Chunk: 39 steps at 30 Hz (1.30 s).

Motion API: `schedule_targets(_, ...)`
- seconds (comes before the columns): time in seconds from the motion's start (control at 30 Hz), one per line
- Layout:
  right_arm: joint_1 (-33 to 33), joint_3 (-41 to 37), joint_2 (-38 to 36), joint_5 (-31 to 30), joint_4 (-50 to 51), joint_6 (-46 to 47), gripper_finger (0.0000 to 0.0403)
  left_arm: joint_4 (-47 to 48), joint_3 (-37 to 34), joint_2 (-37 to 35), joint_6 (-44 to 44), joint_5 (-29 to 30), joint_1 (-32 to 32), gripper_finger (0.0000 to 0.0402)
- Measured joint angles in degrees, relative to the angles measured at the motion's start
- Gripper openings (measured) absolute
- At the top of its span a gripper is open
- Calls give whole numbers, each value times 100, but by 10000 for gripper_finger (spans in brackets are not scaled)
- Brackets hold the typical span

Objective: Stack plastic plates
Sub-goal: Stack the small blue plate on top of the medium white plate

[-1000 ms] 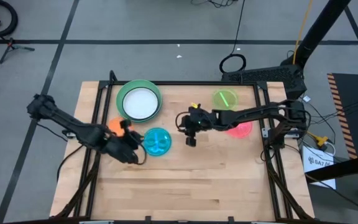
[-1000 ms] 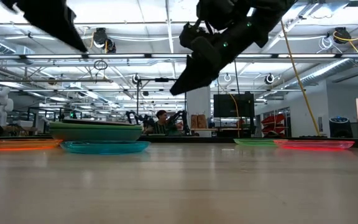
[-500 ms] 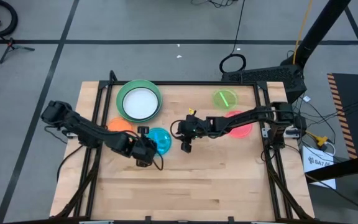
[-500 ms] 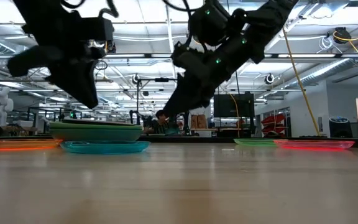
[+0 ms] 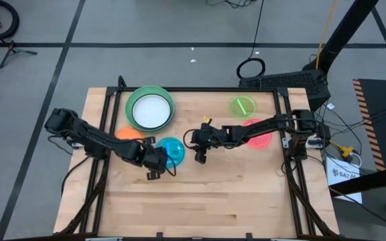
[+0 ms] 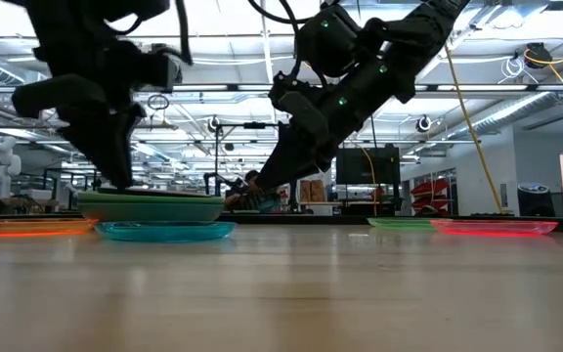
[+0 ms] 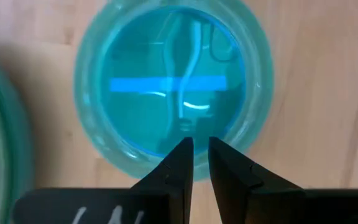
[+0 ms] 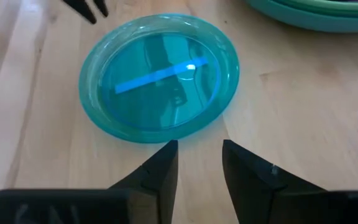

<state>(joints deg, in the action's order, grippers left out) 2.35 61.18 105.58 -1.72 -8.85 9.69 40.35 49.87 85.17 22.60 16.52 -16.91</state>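
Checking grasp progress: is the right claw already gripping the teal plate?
No: the right claw hovers open beside the teal plate, touching nothing.

Both arms are dark, almost black, and they are built from slim round links joined by thicker joint blocks. In the high view the left arm begins with a bulky rounded base at the left of the frame, and the right arm begins with a similar base at the right. Thin black cables run along both arms and loop near the wrists. The right arm has a small yellow part on its wrist and small green lights on its side in the low view. The left claw has two flat, black, pointed fingers; the right claw has the same form. Faint white markings are on the left claw's body.
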Motion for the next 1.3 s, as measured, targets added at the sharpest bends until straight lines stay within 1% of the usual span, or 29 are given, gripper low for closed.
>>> schedule_targets(0.23,-20,-17,0,-142,-12,11,117,-573,-531,2,573,-18,-122,58)
schedule_targets(0.83,-20,-19,0,-149,-171,121,116,-411,-540,2,629,57,-122,58)
schedule_targets(1.0,-20,-19,17,-149,-309,122,116,-394,-540,2,611,284,-122,58)
schedule_targets(1.1,-20,-21,136,-149,-476,148,116,-391,-540,2,603,307,-122,58)
schedule_targets(1.23,-20,-23,473,-143,-832,168,116,-390,-538,2,598,308,-122,58)
schedule_targets(1.3,-18,-28,679,-139,-1145,339,116,-392,-538,2,596,310,-122,58)
